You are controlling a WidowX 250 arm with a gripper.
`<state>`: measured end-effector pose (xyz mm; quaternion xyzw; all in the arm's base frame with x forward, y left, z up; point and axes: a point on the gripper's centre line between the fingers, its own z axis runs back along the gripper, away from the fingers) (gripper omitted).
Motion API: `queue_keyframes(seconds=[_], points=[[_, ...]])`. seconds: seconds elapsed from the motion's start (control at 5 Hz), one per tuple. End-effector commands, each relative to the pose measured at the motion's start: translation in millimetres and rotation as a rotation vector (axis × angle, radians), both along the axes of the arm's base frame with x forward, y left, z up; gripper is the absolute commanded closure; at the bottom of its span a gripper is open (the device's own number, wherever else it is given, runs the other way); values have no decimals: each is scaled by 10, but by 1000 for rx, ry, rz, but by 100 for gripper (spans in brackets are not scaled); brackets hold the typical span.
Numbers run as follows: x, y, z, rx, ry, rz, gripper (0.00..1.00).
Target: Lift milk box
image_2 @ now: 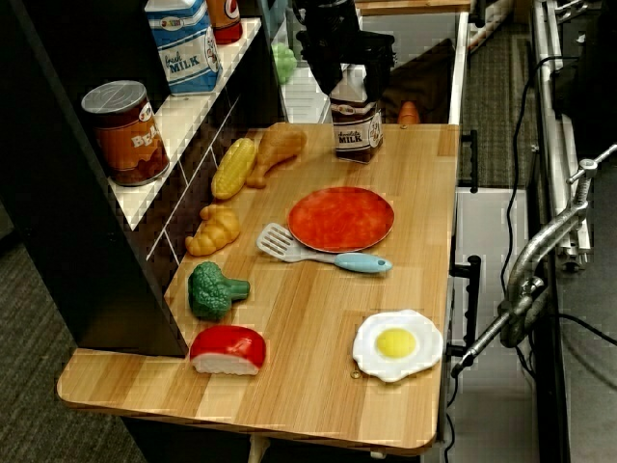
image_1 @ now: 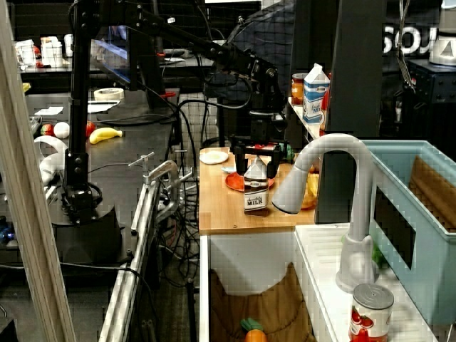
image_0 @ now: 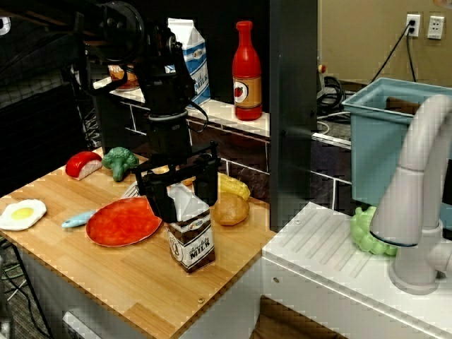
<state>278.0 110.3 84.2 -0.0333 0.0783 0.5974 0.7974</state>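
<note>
Nearest the lens in the front view, the wooden counter (image_0: pixel 141 282) runs to the bottom edge, and just above its bare lower corner stands the milk box (image_0: pixel 191 236), a small brown carton with a white peaked top, upright at centre frame. In the overhead view it sits near the top centre, close to the far edge of the board.

The gripper (image_0: pixel 178 189) hangs over the carton with its two dark fingers (image_0: pixel 205 178) down on either side of the white peak. They stand open around the gable, though whether the pads truly press it cannot be told from these views. The carton's base seems to rest on the wood.

To lift well, the squeeze should be firm on the peak or just under it, then the rise straight up, since a tilted pull could slip the tapered top free.

Outward from the carton: the red plate (image_0: pixel 123 222) lies just beside it at left, the potato-like brown piece (image_0: pixel 231 209) just beside at right, the corn (image_0: pixel 236 186) behind. The blue-and-white carton (image_0: pixel 194 60) stands well apart on the shelf, upper centre.
</note>
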Motion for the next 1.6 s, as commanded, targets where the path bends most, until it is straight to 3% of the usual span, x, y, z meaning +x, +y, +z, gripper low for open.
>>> queue_keyframes(seconds=[0.0, 0.4, 0.6, 1.0, 1.2, 1.4], points=[[-50, -75, 210, 25, -91, -87, 100], [104, -116, 701, -23, -59, -95, 100], [120, -98, 1000, -28, -8, -114, 100], [7, -27, 1396, -41, 9, -168, 100], [-67, -1, 1519, -31, -7, -201, 100], [-128, 16, 1644, -50, -24, -218, 100]])
